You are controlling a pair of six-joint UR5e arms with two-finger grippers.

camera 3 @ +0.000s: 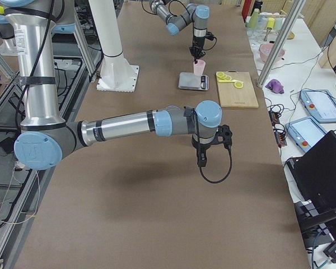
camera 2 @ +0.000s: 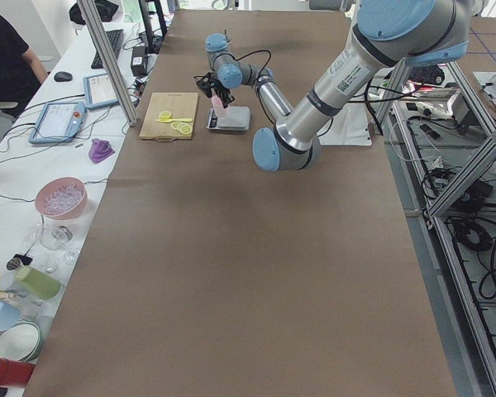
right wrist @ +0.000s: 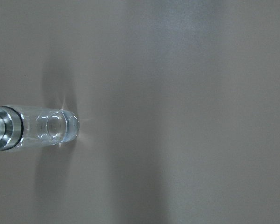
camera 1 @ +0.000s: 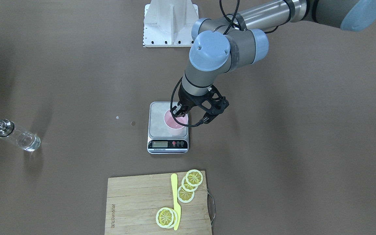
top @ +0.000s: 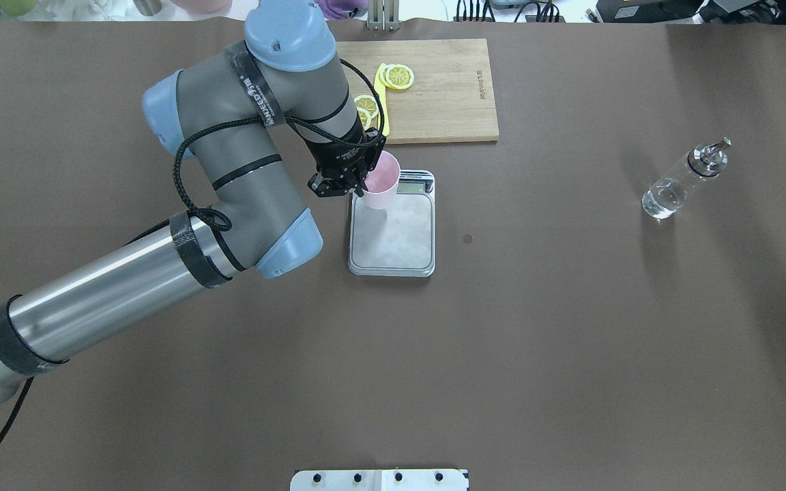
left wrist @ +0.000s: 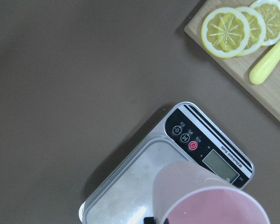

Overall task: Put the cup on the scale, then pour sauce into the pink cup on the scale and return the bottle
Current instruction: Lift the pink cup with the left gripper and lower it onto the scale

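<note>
The pale pink tapered cup (left wrist: 210, 200), cropped at the frame edge, is over the steel scale (left wrist: 196, 135), the left claw (camera 1: 179, 111) clamped on its rim. Whether the right claw (camera 3: 202, 161) is apart or together, I cannot tell.

The brown table (top: 570, 341) holds a scale (top: 393, 235) in the middle, a glass bottle (top: 679, 184) standing alone, and a wooden board (top: 447, 95)

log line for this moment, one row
step: cup placement | left gripper: shut on cup rim, over scale platform | bottle: standing apart, untouched | right gripper: state unclear
</note>
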